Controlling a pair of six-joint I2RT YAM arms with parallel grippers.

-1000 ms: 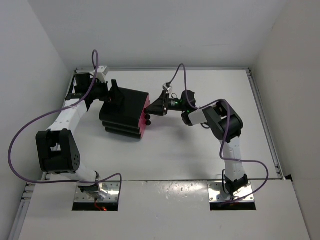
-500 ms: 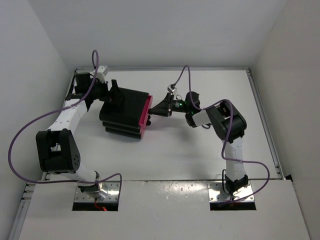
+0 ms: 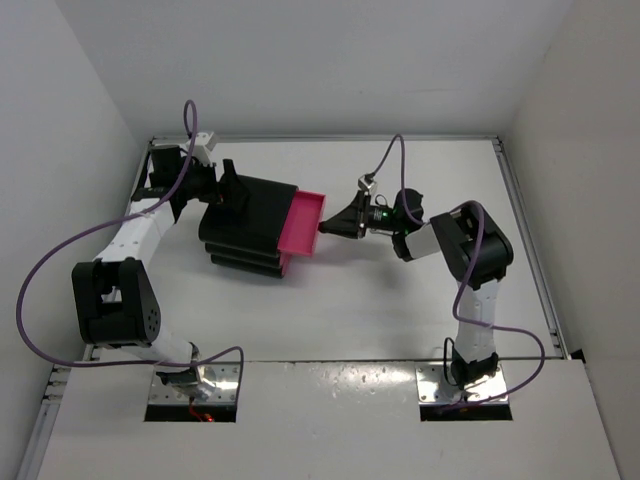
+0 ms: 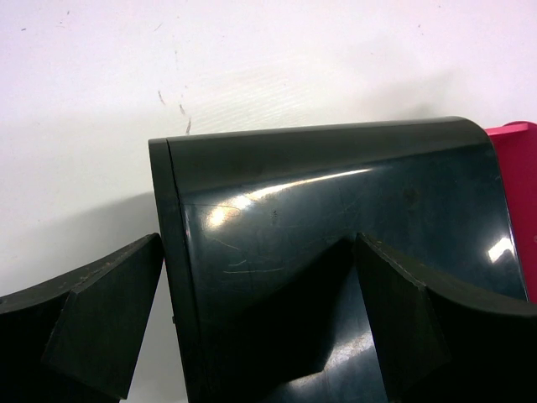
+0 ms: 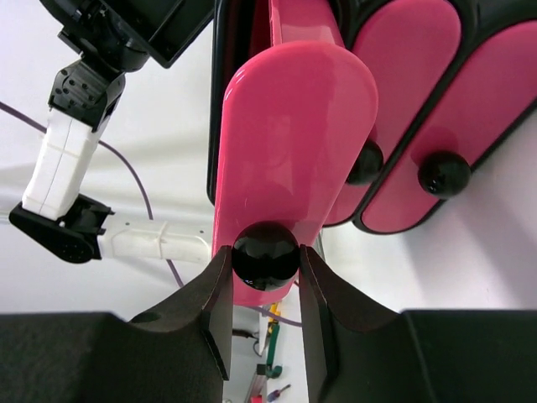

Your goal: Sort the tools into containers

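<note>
Right gripper (image 3: 328, 226) is pinched shut on the round black knob (image 5: 265, 256) of the top pink drawer (image 3: 302, 222), which stands part-way out of the black drawer unit (image 3: 245, 225) on its right-arm side, so I judge any pull must follow the drawer's slide axis toward my right arm.

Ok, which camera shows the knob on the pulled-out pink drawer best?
The right wrist view: the knob sits large and sharp, pinched by the right claw. In the top external view it is lost against the claw's dark tip beside the drawer. The left wrist view shows only the black unit and a pink sliver.
</note>
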